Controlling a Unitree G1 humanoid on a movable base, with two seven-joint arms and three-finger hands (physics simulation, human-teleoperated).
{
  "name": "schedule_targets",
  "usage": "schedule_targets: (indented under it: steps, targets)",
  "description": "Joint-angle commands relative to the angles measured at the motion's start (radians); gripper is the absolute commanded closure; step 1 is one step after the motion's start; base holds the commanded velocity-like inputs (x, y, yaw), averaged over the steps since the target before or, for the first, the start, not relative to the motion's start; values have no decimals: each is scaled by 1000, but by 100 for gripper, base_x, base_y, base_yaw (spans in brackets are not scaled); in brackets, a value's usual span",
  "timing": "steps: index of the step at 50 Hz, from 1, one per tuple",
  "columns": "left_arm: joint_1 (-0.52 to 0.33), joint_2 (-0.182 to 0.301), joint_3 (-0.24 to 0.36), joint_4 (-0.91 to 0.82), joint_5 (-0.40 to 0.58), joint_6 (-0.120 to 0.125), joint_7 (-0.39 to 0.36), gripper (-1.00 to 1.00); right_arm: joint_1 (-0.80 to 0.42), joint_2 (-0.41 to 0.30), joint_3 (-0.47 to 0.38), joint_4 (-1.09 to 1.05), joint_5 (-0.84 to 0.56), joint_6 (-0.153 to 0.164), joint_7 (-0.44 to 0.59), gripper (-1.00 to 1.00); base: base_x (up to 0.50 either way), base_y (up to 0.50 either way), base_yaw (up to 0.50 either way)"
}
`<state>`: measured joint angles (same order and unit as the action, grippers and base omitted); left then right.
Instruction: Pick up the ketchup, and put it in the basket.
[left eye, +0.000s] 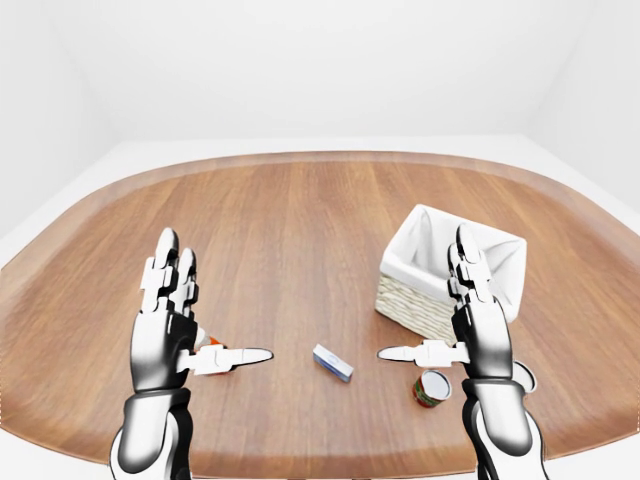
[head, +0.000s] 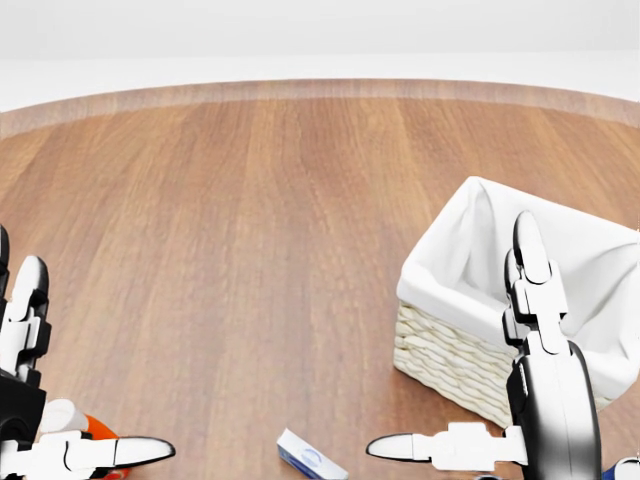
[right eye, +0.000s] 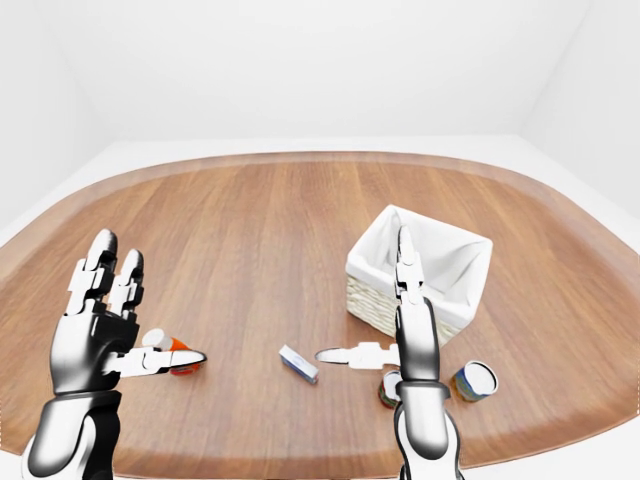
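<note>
The ketchup (right eye: 172, 345) is an orange bottle with a white cap lying on the wooden table (left eye: 300, 230). It is just behind my left hand's thumb and mostly hidden in the left-eye view. In the head view it shows at the bottom left (head: 72, 420). The basket (left eye: 432, 300) is white wicker with a white cloth lining and stands on the right. My left hand (left eye: 195, 318) is open above the table, close to the bottle and not touching it. My right hand (left eye: 442, 322) is open, raised in front of the basket, and empty.
A small blue-and-white box (left eye: 333, 362) lies between my hands. A red can (left eye: 432, 388) stands below my right hand. A second can (right eye: 472, 380) stands to its right. The table's near edge (left eye: 320, 465) runs along the bottom.
</note>
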<state>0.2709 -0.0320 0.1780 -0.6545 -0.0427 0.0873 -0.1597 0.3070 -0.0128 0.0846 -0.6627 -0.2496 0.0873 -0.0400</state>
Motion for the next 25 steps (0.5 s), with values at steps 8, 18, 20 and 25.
schedule_targets:
  steps: [8,18,20,25]
  targets:
    - [-6,0,-4,4,18,0,1,-100,-26,11,-30,31,35,0,-3,-100,37,0,0]
    - [0,3,-14,9,35,0,-1,-100,-20,9,-25,28,32,0,-1,-100,0,0,0]
    - [1,3,-13,7,35,0,-2,-100,-21,8,-26,30,32,0,-2,-100,0,0,0]
    - [5,4,-12,5,59,0,4,-100,-25,8,-31,37,34,0,1,-100,0,0,0]
